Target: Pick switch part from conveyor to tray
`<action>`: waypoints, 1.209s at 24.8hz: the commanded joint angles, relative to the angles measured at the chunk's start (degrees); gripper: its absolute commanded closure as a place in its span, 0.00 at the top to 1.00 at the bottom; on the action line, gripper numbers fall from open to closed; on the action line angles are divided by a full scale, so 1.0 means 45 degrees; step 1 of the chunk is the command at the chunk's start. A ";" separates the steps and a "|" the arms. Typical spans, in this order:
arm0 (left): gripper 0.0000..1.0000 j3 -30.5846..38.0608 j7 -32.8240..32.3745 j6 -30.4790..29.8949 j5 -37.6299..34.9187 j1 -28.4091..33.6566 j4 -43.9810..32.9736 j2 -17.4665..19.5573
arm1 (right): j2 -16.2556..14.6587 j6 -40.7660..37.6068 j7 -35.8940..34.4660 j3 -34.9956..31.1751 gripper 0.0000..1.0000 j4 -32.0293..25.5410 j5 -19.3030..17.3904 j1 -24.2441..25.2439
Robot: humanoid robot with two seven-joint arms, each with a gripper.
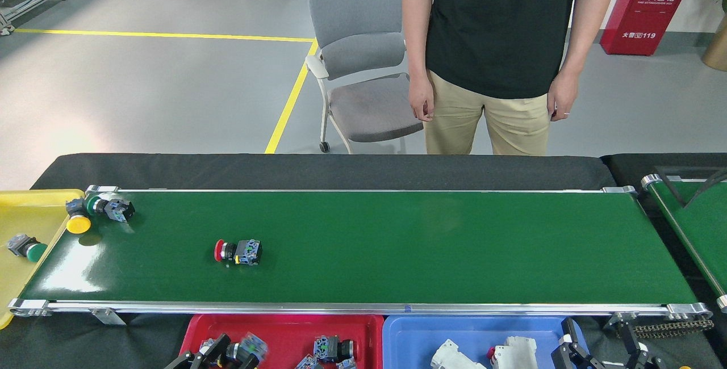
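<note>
Red cabinet (646, 10), far right, reads "119" beneath Chinese characters. Left gripper (218, 356), over the red tray (284, 329), clasps a blurred switch part (250, 347); right gripper (602, 352) stands spread, empty. A red-capped switch (237, 251) lies on the conveyor (397, 250).
</note>
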 commanded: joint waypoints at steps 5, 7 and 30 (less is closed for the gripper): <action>1.00 0.2354 0.0063 0.1676 -0.1044 -0.1658 0.0988 0.0106 | -0.0137 -0.0014 -0.0130 -0.0025 1.00 -0.0189 0.0044 0.0046; 1.00 0.2998 0.0083 0.1989 -0.1142 -0.2185 0.2101 0.0868 | -0.0137 -0.0014 -0.0130 -0.0025 1.00 -0.0189 0.0044 0.0046; 1.00 0.2041 -0.1753 0.2594 -0.1142 -0.5349 0.5714 0.2098 | -0.0098 -0.0014 -0.0130 -0.0005 1.00 -0.0189 0.0571 0.0007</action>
